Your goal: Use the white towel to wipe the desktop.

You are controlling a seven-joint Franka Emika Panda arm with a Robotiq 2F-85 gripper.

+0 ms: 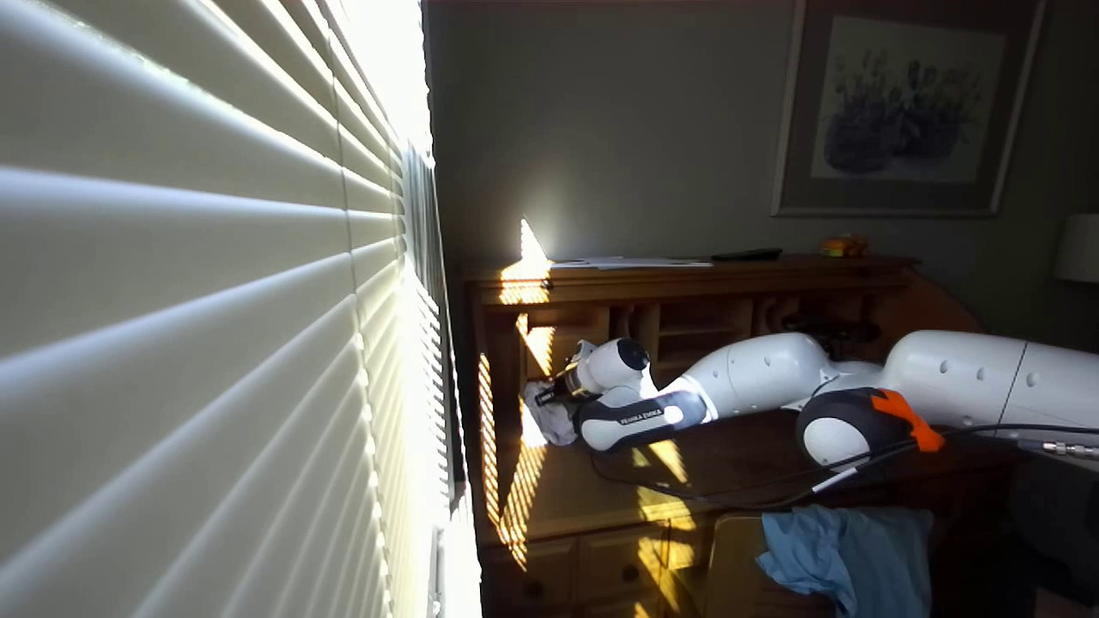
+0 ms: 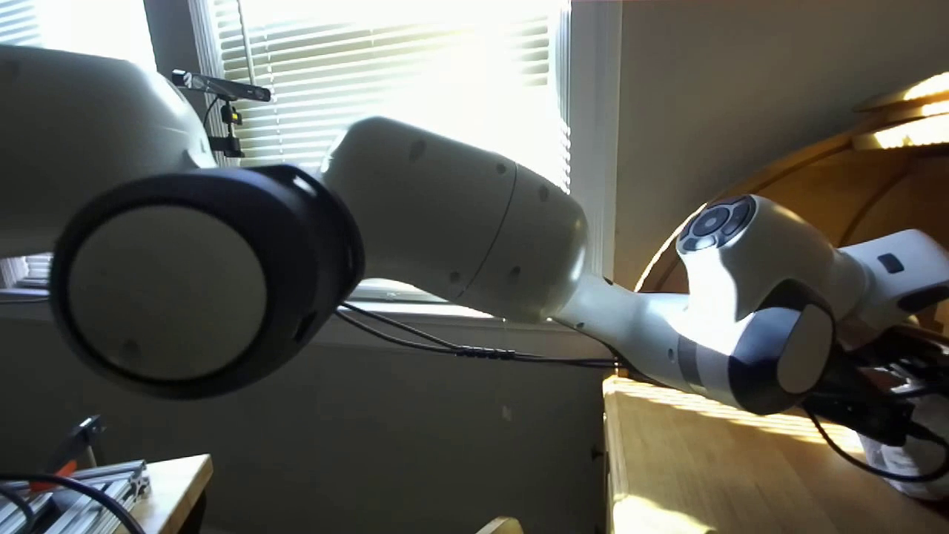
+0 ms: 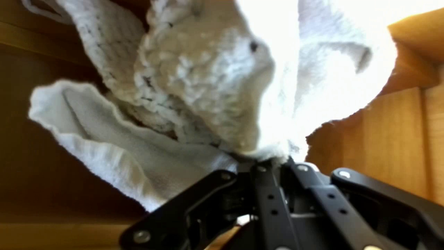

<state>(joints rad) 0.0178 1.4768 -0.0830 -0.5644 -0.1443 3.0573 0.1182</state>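
White towel point(image 3: 208, 93) is filling the wrist view, and yes, the pincer point(image 3: 276, 164) is grasping it, pinching a gathered fold while loose cloth is billowing ahead of the grip and off to both sides! It's looking light and soft, so weight is hardly worrying me; limpness is the thing I'm watching, because those free flaps are threatening to flop, tuck under or drag. That nubby weave is promising plenty of bite, so I'm not fearing much slipping, and it isn't looking breakable. As for the hold, a thick gathered fold is suiting this cloth well, I'm reckoning: pinching deep is making a fat pad ahead of the pincer, where nipping a lone edge would be leaving the rest trailing. And the look of it! Chunky, cream-tinged knit is bulging straight ahead of the pincer, a smoother, fuzzy-edged flap is spreading to the left of it in this view, and the part to the right is glaring pure white, with bluish shadow sitting in a crease. Over to an exterior view, where the towel is showing as a pale, crumpled bundle at the pincer's tip, with the desktop point(image 1: 584, 498) spreading below; whether they're touching, I'm not managing to tell. In an exterior view, a black cable point(image 2: 845, 458) is looping just below the pincer, and the towel is bulging there too, greyish in shade.
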